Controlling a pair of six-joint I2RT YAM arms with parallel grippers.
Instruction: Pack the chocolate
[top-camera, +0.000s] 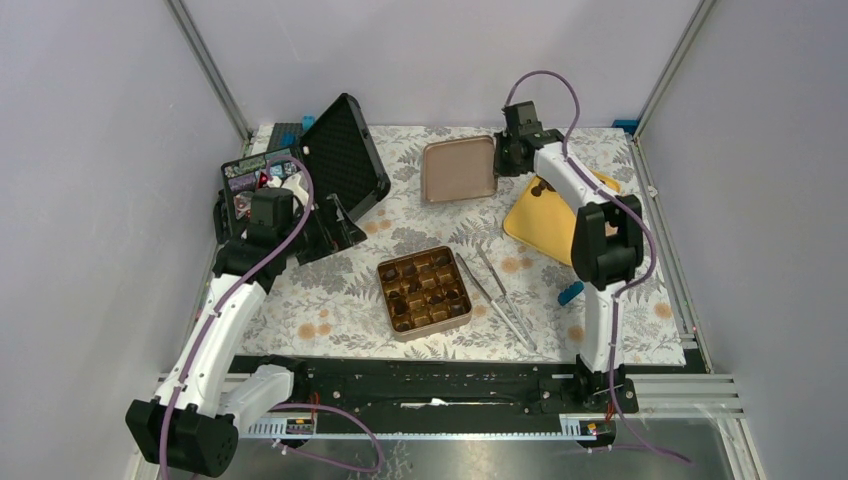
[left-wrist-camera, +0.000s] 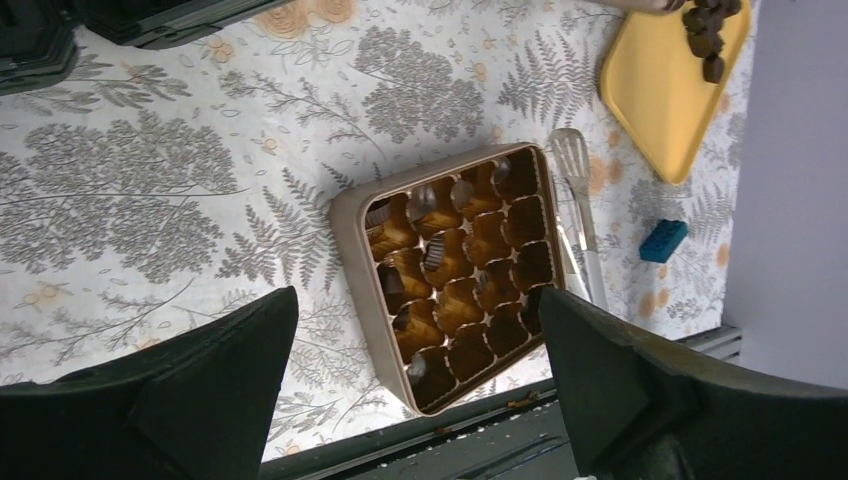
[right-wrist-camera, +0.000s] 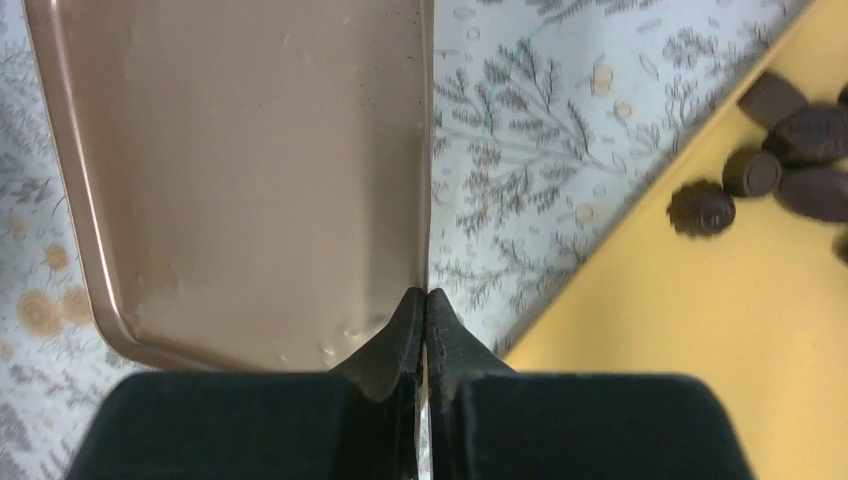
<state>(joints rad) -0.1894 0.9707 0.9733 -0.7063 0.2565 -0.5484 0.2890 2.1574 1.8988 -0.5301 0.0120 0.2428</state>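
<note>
Right tool (right-wrist-camera: 426, 300) pinching lid (right-wrist-camera: 250, 150), chocolate (left-wrist-camera: 437, 253) in tin (left-wrist-camera: 345, 215)

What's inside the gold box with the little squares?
Some chocolates sit in the box; other cups look empty. A finger of the left end effector partly covers one corner cup.

Built, in left arm (top-camera: 215, 330) and right arm (top-camera: 598, 330) alike, of white tubular links between bulky black joint housings. Strung with a purple cable (top-camera: 545, 73) looping loosely along each. Tipped with matte black fingers (left-wrist-camera: 200, 400), broad wedges narrowing to thin edges. Fastened at the bases perhaps by small screws; too small to tell.
</note>
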